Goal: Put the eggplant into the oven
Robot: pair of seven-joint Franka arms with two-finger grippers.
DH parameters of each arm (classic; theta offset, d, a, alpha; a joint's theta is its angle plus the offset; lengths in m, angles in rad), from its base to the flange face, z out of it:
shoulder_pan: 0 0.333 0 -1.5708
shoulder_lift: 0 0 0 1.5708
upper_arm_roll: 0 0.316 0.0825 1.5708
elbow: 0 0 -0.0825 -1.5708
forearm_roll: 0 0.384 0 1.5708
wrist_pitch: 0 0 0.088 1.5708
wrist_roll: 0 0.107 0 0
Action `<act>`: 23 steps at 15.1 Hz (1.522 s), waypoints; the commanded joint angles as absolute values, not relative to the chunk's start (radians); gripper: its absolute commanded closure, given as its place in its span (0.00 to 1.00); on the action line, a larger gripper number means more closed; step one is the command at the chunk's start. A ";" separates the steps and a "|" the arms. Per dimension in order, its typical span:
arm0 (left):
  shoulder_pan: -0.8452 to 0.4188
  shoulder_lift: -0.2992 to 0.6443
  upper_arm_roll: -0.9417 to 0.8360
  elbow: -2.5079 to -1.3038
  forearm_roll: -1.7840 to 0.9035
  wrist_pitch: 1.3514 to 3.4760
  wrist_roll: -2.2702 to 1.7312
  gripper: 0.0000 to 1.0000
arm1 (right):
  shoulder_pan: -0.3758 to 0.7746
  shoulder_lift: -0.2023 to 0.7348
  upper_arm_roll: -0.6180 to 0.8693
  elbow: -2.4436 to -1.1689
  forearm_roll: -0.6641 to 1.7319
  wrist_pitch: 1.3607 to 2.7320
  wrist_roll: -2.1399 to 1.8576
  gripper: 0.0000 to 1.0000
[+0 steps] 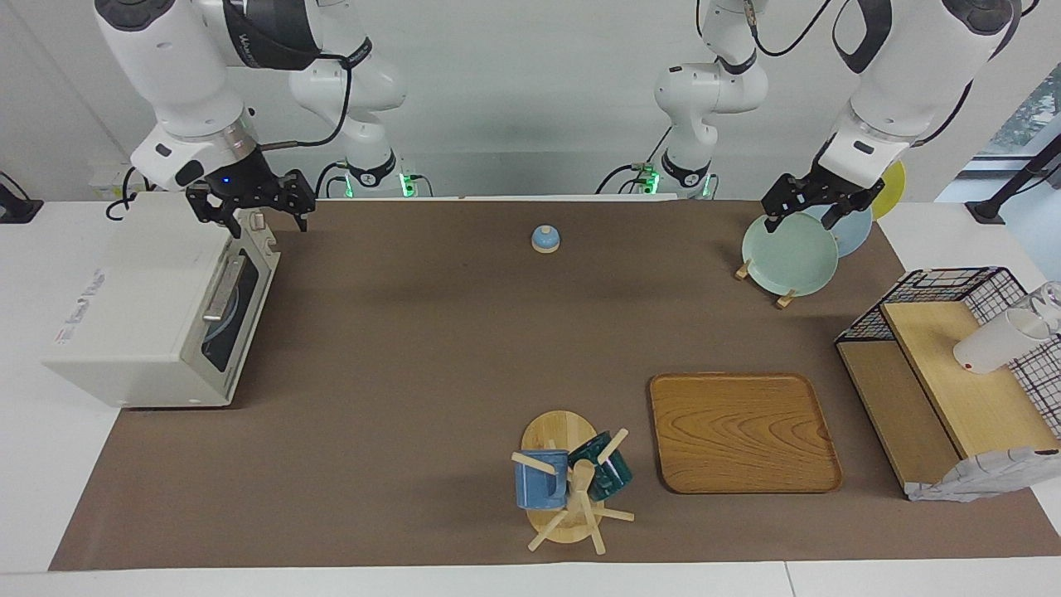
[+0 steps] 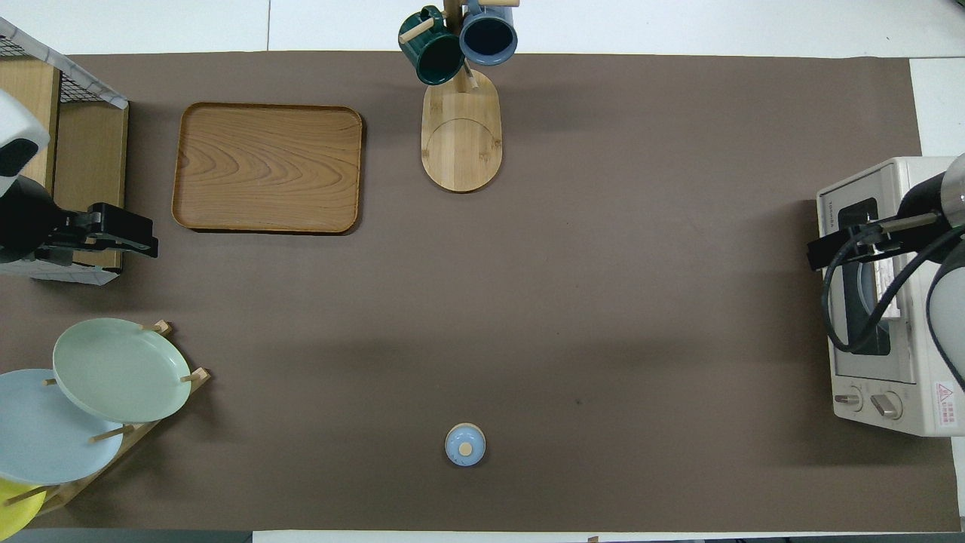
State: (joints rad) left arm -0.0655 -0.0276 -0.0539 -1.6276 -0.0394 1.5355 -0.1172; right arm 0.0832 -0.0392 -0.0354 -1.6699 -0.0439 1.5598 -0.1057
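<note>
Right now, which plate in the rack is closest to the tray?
The pale green plate: it stands at the front of the rack, nearest the wooden tray. The light blue plate sits next, and the yellow plate is last.

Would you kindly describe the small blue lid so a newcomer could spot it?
Start from the brown mat that covers the table. The lid lies alone on it midway between the two arms, near the robots' edge. It is a small, round, pale blue dome with a tan knob.
</note>
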 commanded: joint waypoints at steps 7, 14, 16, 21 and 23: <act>-0.055 -0.028 -0.063 -1.621 -0.020 1.526 -0.117 0.00 | 0.083 -0.026 -0.049 -1.647 -0.023 1.578 -0.095 0.00; -0.055 -0.028 -0.063 -1.621 -0.020 1.526 -0.115 0.00 | 0.058 -0.025 -0.055 -1.644 -0.020 1.583 -0.095 0.00; -0.055 -0.028 -0.063 -1.621 -0.020 1.526 -0.117 0.00 | 0.055 -0.020 -0.057 -1.637 -0.018 1.582 -0.095 0.00; -0.055 -0.028 -0.063 -1.621 -0.020 1.526 -0.115 0.00 | 0.057 -0.023 -0.057 -1.634 -0.014 1.578 -0.095 0.00; -0.055 -0.028 -0.061 -1.621 -0.020 1.526 -0.115 0.00 | 0.063 -0.025 -0.055 -1.632 -0.017 1.580 -0.094 0.00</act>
